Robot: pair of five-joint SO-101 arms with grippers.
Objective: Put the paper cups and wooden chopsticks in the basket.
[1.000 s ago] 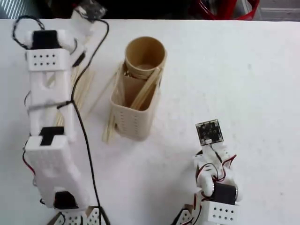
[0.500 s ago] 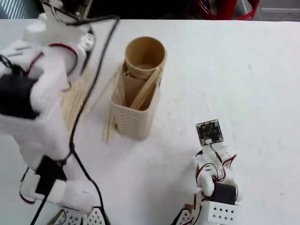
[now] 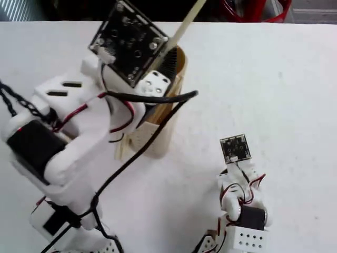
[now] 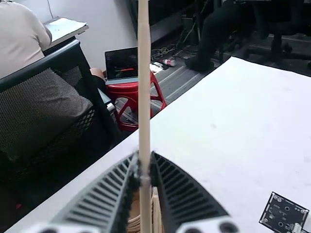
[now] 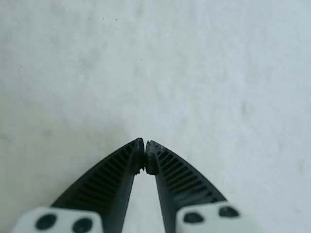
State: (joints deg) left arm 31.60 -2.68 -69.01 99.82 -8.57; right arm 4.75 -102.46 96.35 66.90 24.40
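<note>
White table (image 3: 274, 79), left claw (image 4: 144, 167) pinching a chopstick (image 4: 144, 87) above the basket (image 3: 162, 141) (office chair (image 4: 43, 102) behind), right claw (image 5: 145, 155) pressed together.

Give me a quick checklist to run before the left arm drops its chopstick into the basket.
1. Chopstick clamped in left gripper: ok.
2. Left gripper above the basket: ok.
3. Chopstick's lower tip lined up with the basket opening: cannot tell, the arm covers it.
4. Right gripper shut, over bare table apart from the basket: ok.
</note>
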